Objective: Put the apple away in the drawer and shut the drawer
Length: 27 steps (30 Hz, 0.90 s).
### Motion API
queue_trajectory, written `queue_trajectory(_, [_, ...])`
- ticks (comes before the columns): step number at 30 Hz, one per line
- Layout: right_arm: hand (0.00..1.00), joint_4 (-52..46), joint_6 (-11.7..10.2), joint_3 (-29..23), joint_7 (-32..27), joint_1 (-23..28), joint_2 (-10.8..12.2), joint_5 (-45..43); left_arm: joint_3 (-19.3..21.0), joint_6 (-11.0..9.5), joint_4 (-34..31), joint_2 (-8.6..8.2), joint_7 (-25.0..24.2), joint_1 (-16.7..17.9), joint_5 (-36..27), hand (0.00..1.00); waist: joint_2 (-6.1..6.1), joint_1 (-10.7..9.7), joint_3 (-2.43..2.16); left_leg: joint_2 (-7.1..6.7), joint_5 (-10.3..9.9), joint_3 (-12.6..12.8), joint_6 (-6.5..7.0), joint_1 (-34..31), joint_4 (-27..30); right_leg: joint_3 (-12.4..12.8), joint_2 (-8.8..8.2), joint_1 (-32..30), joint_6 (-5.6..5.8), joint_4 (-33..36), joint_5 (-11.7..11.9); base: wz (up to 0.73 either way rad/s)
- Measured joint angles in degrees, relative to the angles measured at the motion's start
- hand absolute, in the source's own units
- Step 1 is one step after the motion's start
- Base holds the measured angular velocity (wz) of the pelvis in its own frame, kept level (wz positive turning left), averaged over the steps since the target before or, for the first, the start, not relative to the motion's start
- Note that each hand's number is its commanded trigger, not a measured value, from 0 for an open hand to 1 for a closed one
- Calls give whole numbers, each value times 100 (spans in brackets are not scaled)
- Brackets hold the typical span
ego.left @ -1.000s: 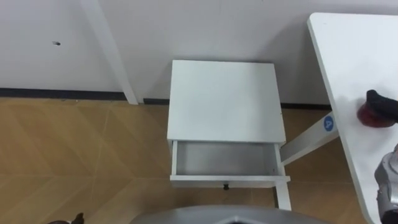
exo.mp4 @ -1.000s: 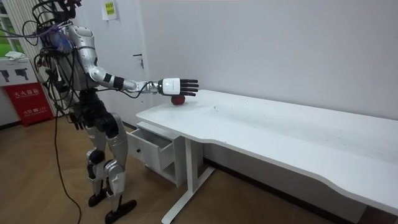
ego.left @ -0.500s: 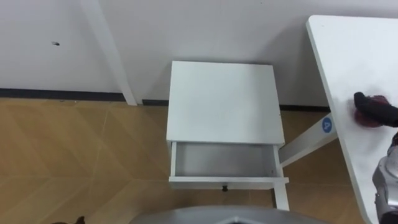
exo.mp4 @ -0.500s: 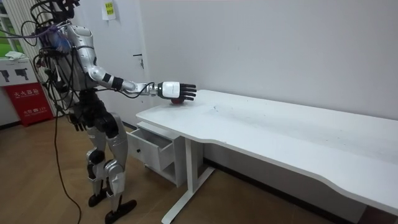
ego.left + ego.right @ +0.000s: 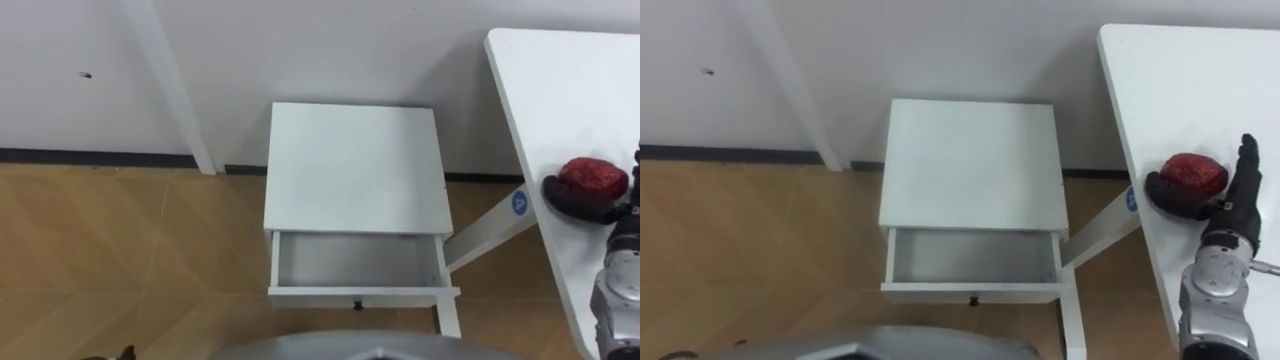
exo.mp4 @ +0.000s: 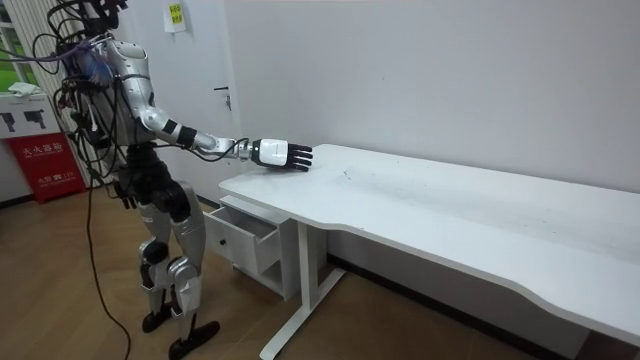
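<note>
A dark red apple (image 5: 594, 176) lies near the left edge of the white desk (image 5: 560, 90). My right hand (image 5: 572, 200) lies against it, open: the thumb wraps its near left side and the fingers (image 5: 1245, 165) run straight along its right side. In the room view the right hand (image 6: 275, 153) covers the apple. Left of the desk stands a white cabinet (image 5: 352, 165), its drawer (image 5: 358, 258) pulled out and empty, with a small dark knob (image 5: 357, 304) on the front. A dark bit of my left hand (image 5: 124, 352) shows at the bottom left edge.
The desk's slanted white leg (image 5: 490, 232) runs close by the drawer's right corner. A white door frame runs up the wall left of the cabinet. Wooden floor (image 5: 120, 250) spreads to the left. I stand before the cabinet, right arm stretched out over the desk.
My right hand has sunk from above the apple down against it, the thumb now round its near side. The eye view has shifted a little.
</note>
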Motion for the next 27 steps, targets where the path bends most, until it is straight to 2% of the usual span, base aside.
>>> queue_trajectory(1, [100,7,-2,2,15,-5,0,-36,0,0,0,1,0,-3,0,0,-1,1,2,0,0,-1,0,0,1,0,0,2,0,0,0,0])
queue_trajectory(16, [100,-1,-23,-89,-189,-11,-86,-739,-7,7,4,23,-1,76,2,0,11,-10,1,20,-22,-23,-36,60,-6,1,46,43,-22,-66,14,0])
queue_trajectory(20, [100,-184,52,-45,-166,-12,-75,-1027,-5,11,5,23,-5,37,6,0,15,1,-4,23,-23,0,-48,-9,1,-11,66,7,-32,-66,20,0])
queue_trajectory(23, [100,-260,62,20,-144,-2,-70,-1289,-14,5,5,23,-7,38,14,0,10,3,-6,25,-20,24,-53,-24,0,-1,71,-13,-38,-69,24,-1])
queue_trajectory(27, [100,-496,184,431,-108,5,-16,-1728,-180,4,3,39,-11,25,17,0,3,18,-8,21,-20,19,-52,-23,2,-8,70,-12,-38,-67,24,0])
